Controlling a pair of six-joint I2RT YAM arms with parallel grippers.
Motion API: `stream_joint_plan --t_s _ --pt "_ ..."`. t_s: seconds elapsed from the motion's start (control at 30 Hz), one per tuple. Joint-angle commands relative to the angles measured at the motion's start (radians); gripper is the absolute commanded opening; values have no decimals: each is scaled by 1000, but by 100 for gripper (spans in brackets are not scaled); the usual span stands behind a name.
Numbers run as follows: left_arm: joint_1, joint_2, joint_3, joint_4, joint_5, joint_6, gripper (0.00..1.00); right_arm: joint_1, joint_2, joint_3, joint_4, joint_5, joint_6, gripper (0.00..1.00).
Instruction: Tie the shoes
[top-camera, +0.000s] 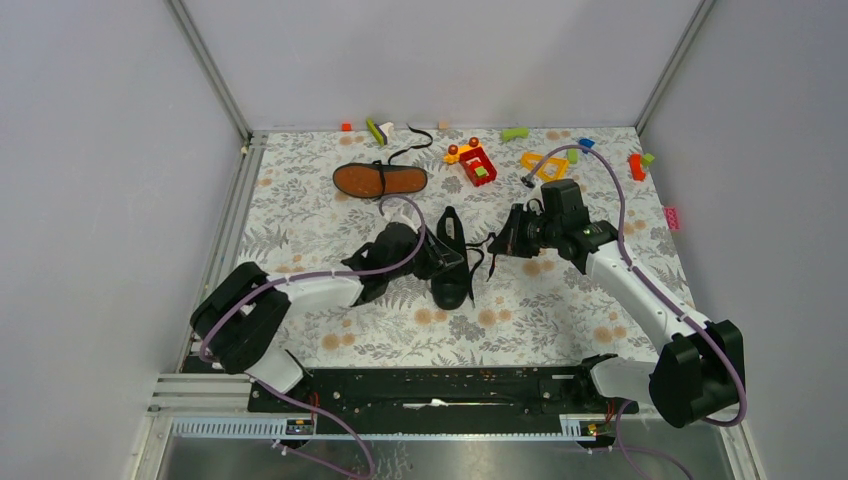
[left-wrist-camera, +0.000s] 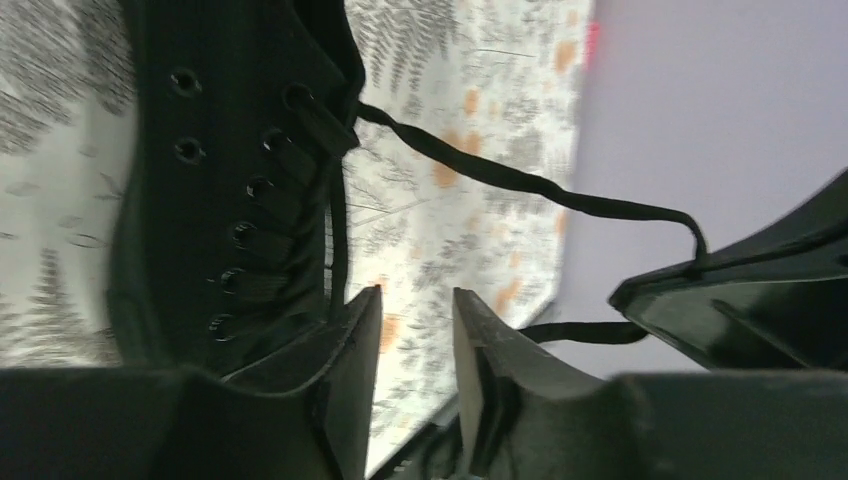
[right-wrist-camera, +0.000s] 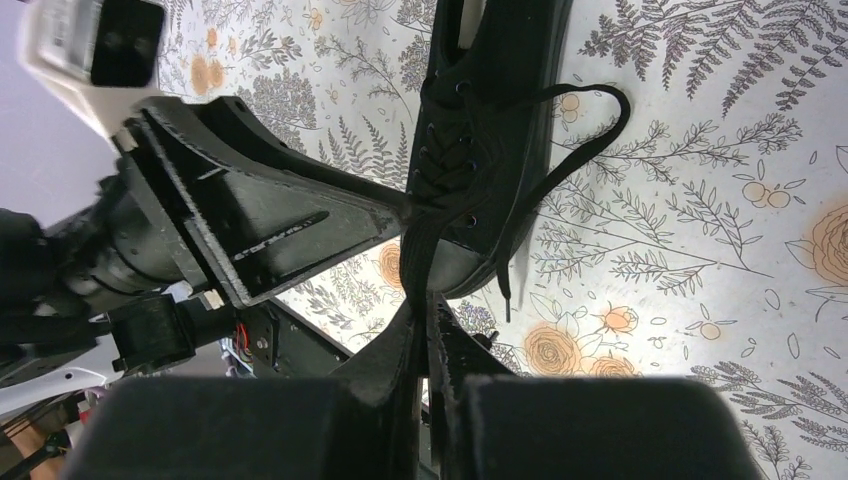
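Observation:
One black shoe (top-camera: 452, 262) stands upright mid-table; the other shoe (top-camera: 380, 180) lies on its side behind it, orange-brown sole showing. My left gripper (top-camera: 438, 258) sits against the upright shoe's left side. In the left wrist view its fingers (left-wrist-camera: 355, 340) stand apart with only tablecloth between them, beside the eyelets of the shoe (left-wrist-camera: 230, 180). My right gripper (right-wrist-camera: 421, 300) is shut on a black lace (right-wrist-camera: 418, 250) that runs from the shoe (right-wrist-camera: 490, 120). That lace (left-wrist-camera: 520, 185) runs slack across to the right gripper (left-wrist-camera: 700, 262).
Small toy blocks lie along the back edge: a red and yellow one (top-camera: 472, 162), a yellow one (top-camera: 545, 163), a green one (top-camera: 515, 133), an orange one (top-camera: 637, 165). Grey walls close in three sides. The black base rail (top-camera: 440, 385) runs along the near edge.

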Motion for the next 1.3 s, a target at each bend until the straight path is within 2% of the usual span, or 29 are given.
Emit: stream_joint_plan --t_s 0.0,0.13,0.4,0.6,0.8,0.93,1.03,1.27 --pt "2 -82 155 -323 -86 290 37 -4 -22 -2 -10 -10 -32 6" --pt "18 -71 260 -524 -131 425 44 12 15 -14 -2 -6 -31 6" --pt "64 65 440 -689 -67 537 47 105 98 -42 63 20 3 8" --pt "90 151 502 -709 -7 556 47 107 193 -19 96 44 5 8" --pt "110 191 529 -697 37 559 47 107 261 17 94 40 -7 19" --pt "113 183 531 -680 58 557 47 107 252 13 93 40 -20 36" --pt "115 170 522 -659 67 556 48 107 210 -3 89 74 -33 44" --pt "115 216 550 -643 93 547 48 92 212 21 63 61 -41 43"
